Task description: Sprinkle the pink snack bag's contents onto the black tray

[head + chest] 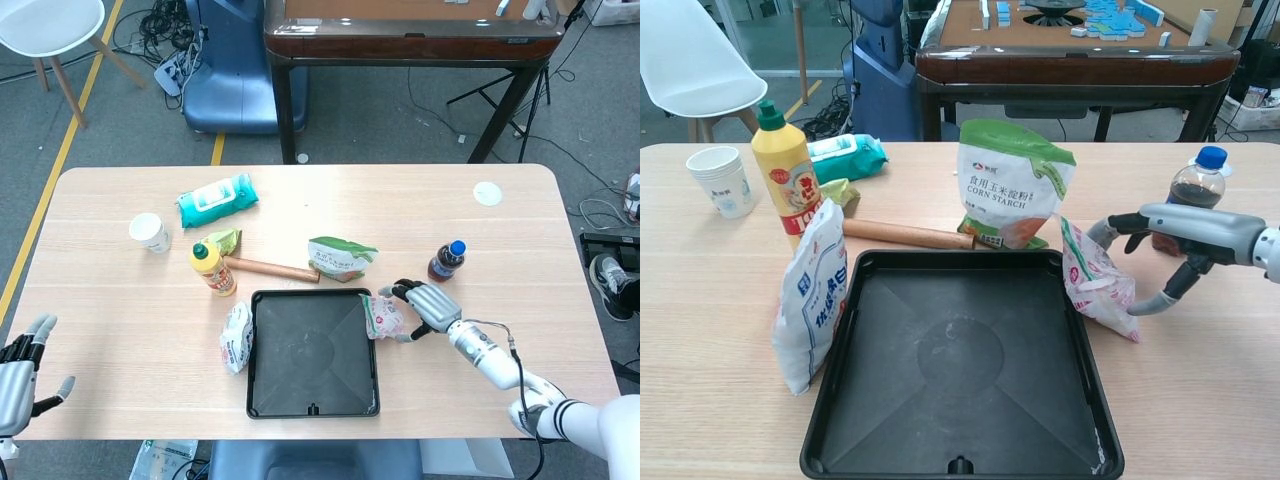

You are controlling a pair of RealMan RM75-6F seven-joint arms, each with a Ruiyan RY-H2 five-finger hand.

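The pink snack bag (pixel 1095 285) stands tilted just beside the black tray's (pixel 958 370) right rim, its long axis running from a top corner leaning toward the tray down and out to the right. The right hand (pixel 1175 245) is by far the nearer (the left hand (pixel 17 378) hangs spread at the table's near left corner); its curled fingers (pixel 1112 226) wrap the bag's outer side, though whether they truly grip it I cannot tell.

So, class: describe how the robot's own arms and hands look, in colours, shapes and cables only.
The right hand has a silver-grey metallic back with black fingers and grey tips. Its forearm is a silver cylinder with a thin black cable, then a white segment with black bands. The left hand is likewise grey with dark fingers.
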